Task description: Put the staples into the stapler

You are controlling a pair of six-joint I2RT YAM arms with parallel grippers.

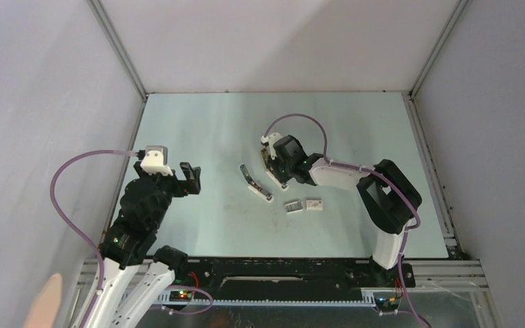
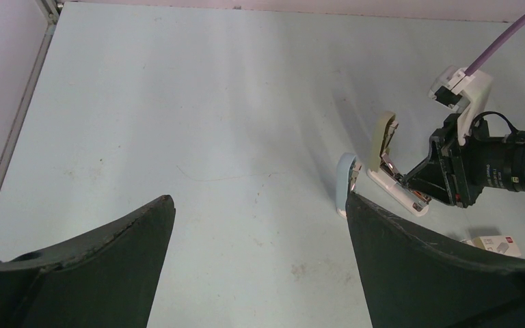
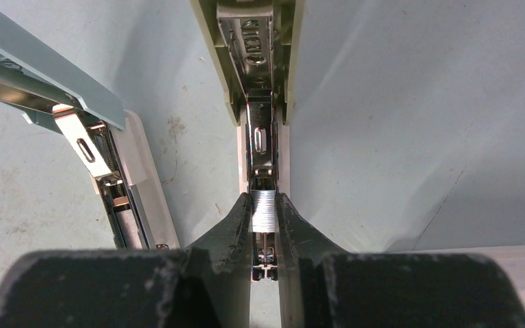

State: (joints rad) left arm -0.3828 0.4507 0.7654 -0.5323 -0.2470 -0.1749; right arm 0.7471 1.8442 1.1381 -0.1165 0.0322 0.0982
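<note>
While the left gripper [image 1: 190, 179] hangs wide open and empty well off to the side, the right gripper [image 3: 263, 205] pinches the staples [image 3: 264, 215] over the near end of the channel [image 3: 260, 140] of the open stapler [image 3: 290, 61], both long axes aligned.

Your right claw [image 3: 263, 199] is leaving the lower end of the staples [image 3: 263, 213] in view between its fingers. The second stapler [image 3: 119, 184] is running off the right wrist view's left edge. Your left claw [image 2: 258, 198] is covering part of the white box [image 2: 497, 243], and its print is showing too small to read.
</note>
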